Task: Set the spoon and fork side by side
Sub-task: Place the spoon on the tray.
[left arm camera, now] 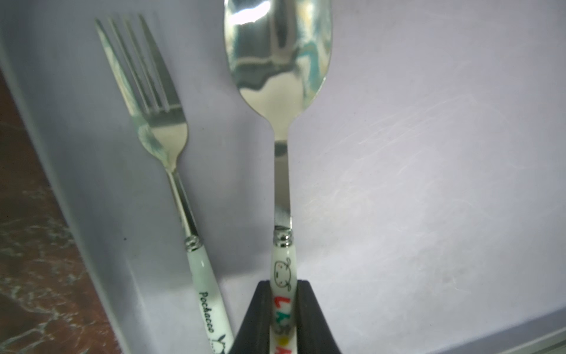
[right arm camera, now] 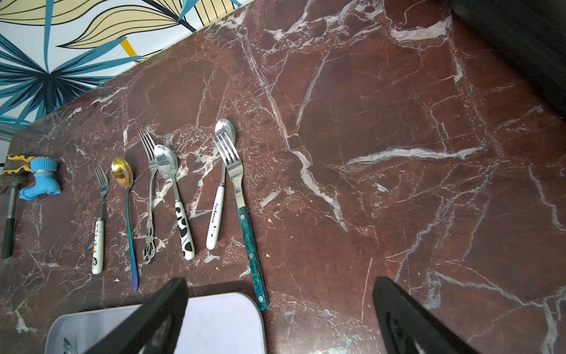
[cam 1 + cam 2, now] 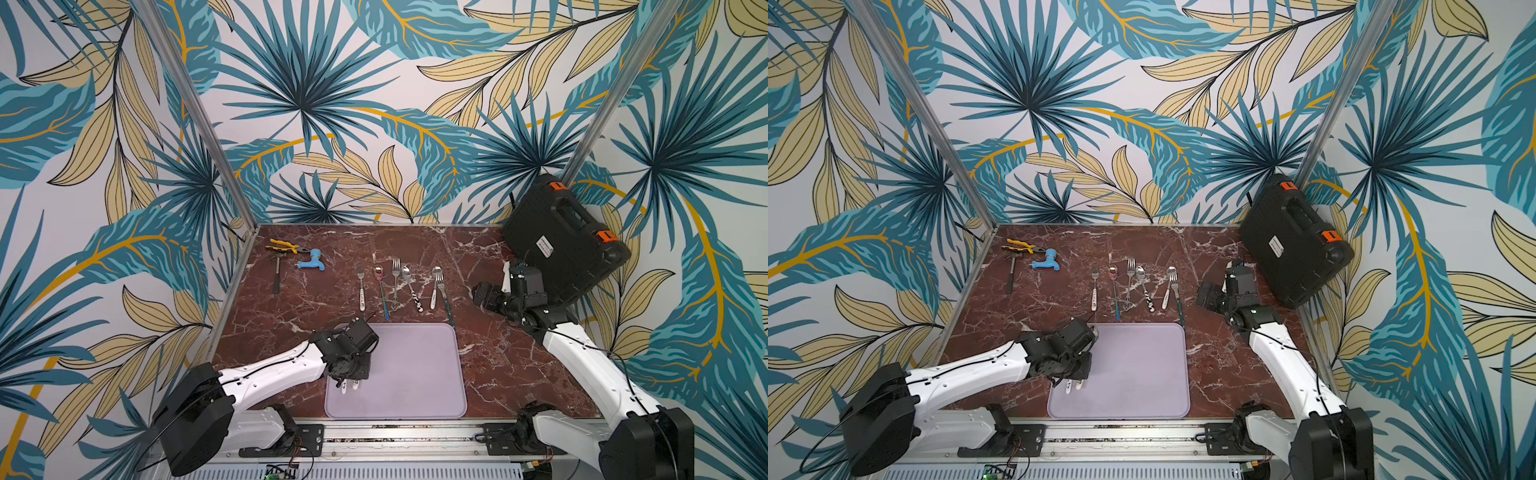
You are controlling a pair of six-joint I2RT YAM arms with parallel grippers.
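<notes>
The left jaws clamp the white ceramic handle of the steel spoon [image 1: 281, 177], its bowl projecting ahead of them over the lavender rounded-square tray [image 1: 428, 153]. The white-handled steel fork [image 1: 162, 135] lies on the tray just beside them, nearly parallel. Risk: on opening, the nearer jaw may shove the fork's handle askew, or the glossy spoon handle may roll. The right jaws gape empty, well apart, over the red-brown marble surface [image 2: 398, 153].
</notes>
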